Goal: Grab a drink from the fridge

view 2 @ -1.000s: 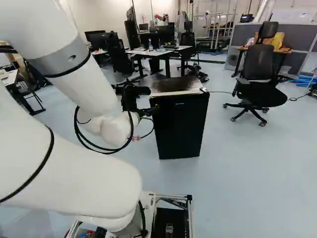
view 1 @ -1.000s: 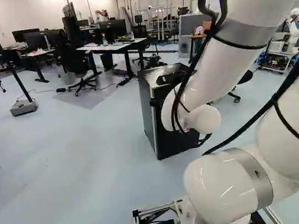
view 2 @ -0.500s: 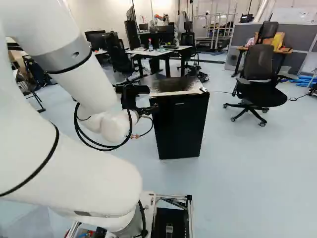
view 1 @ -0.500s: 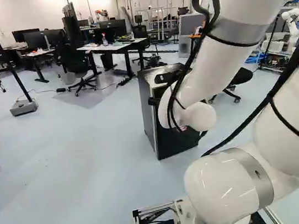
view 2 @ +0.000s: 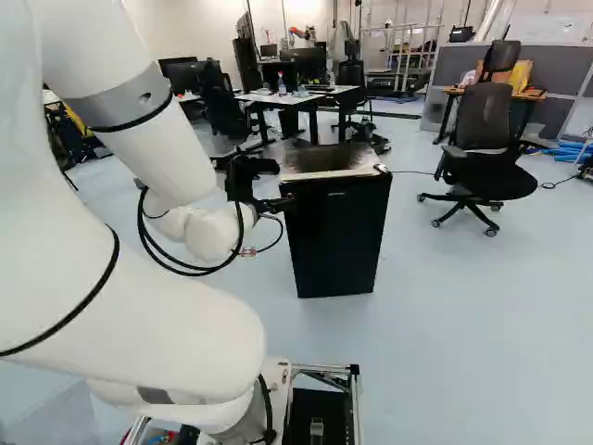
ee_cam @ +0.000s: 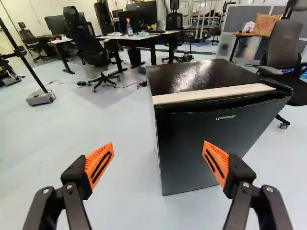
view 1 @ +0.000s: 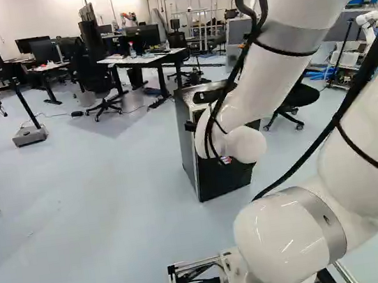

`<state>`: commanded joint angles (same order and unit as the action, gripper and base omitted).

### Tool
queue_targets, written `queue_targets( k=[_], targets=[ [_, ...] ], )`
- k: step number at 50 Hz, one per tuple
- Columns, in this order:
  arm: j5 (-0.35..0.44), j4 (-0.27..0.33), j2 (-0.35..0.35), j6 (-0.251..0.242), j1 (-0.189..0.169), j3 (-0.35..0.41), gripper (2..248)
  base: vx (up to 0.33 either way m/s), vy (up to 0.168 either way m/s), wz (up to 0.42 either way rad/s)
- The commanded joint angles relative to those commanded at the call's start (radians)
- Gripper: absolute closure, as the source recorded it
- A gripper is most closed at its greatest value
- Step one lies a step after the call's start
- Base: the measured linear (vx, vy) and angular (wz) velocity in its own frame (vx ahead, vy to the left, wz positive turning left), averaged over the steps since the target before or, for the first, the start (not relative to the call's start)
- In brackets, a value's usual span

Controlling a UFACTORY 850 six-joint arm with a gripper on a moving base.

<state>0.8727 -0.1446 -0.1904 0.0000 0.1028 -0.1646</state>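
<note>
Open wide and gripping nothing, the gripper (ee_cam: 158,145) hangs near the fridge (ee_cam: 177,76), its orange pads (ee_cam: 100,165) well apart. Ahead, the fridge's door (ee_cam: 206,148) looks shut beneath a pale strip (ee_cam: 211,94). No drink shows; presumably it sits inside. The step in hand seems to be the approach; the next move calls for lining one pad up with the door's free edge, then pulling it open

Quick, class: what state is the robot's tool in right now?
Tool: open, orange pads well apart, holding nothing; the mini fridge is ahead, ungripped.
</note>
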Motion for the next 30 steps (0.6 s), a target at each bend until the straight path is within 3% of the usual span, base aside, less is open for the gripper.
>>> queue_targets(
  k=[30],
  targets=[
    [0.0,-0.112,0.06,0.0,0.053,-0.055,3,0.0,0.0,0.0]
  ],
)
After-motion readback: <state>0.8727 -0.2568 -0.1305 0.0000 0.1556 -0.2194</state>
